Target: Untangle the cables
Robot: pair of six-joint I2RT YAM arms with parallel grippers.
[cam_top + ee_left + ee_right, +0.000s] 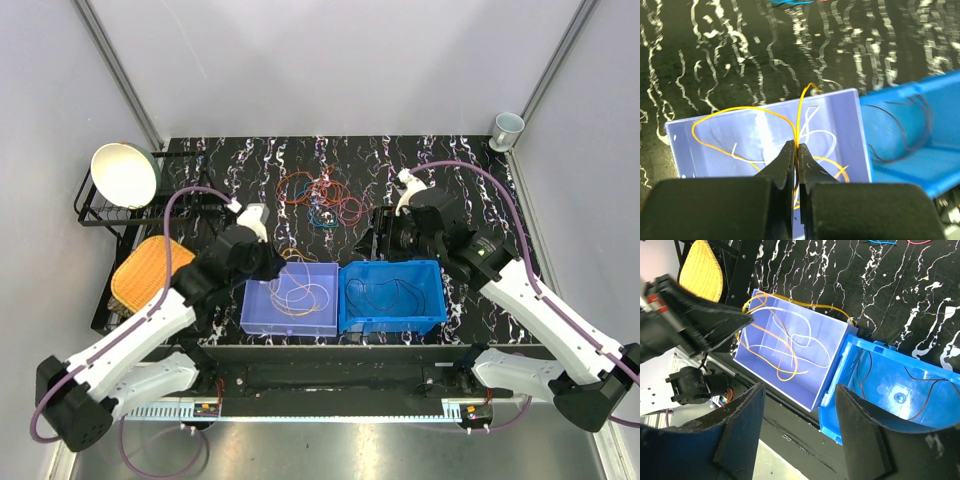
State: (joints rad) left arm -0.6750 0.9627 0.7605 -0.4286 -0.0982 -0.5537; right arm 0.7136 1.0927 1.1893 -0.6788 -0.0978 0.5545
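Left hand (pixel 796 148): seen pressed together on a yellow cable (pixel 799 115), which is pinched between the black fingertips and stands up out of them in a loop.
Yellow cable: carried over the lavender bin (pixel 715 155); a wide loop of it is spread leftwards across the bin's inside.
Lavender bin: white cables (pixel 790 335) and an orange cable (pixel 785 357) are seen lying loose in it.
Blue bin (pixel 392 318): set touching the lavender bin on its right side; thin dark cables (pixel 910 130) are curled inside.
Right hand (pixel 800 395): held with its fingers apart and nothing gripped between them, pictured above the seam where the two bins meet.
Tangle of cables (pixel 320 200): left in a heap of orange, red and blue coils on the black marbled desk (pixel 450 170), beyond the bins and apart from both hands.
Desk edges: a white bowl (pixel 125 175) is tipped on a black rack (pixel 95 205) at far left; a cup (pixel 507 128) is seen at the far right corner.
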